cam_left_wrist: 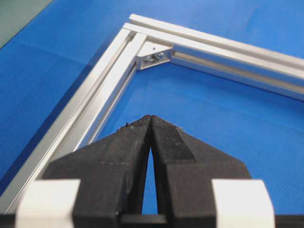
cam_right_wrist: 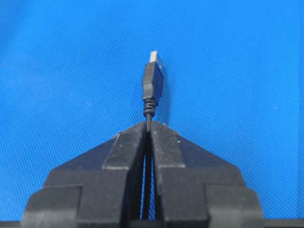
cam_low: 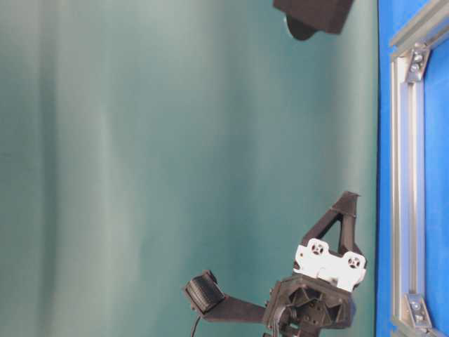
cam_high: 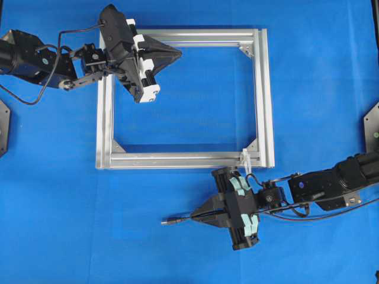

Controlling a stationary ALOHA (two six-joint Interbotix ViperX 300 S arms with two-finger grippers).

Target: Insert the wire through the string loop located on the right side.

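Observation:
The wire's black plug (cam_high: 169, 222) with its metal tip lies on the blue mat below the silver frame (cam_high: 263, 100). My right gripper (cam_high: 194, 218) is shut on the wire just behind the plug. In the right wrist view the plug (cam_right_wrist: 153, 80) sticks out straight ahead of the closed right gripper (cam_right_wrist: 148, 124). The whitish string loop (cam_high: 246, 160) sits at the frame's lower right corner, above and to the right of the right gripper. My left gripper (cam_high: 179, 54) is shut and holds nothing, over the frame's top bar; the left wrist view shows this gripper (cam_left_wrist: 150, 117) above blue mat.
The rectangular aluminium frame (cam_left_wrist: 109, 80) lies flat on the blue mat, with corner brackets (cam_left_wrist: 154, 54) inside it. The right arm's own thick cables (cam_high: 331, 214) trail toward the right edge. In the table-level view the frame (cam_low: 407, 175) stands along the right edge.

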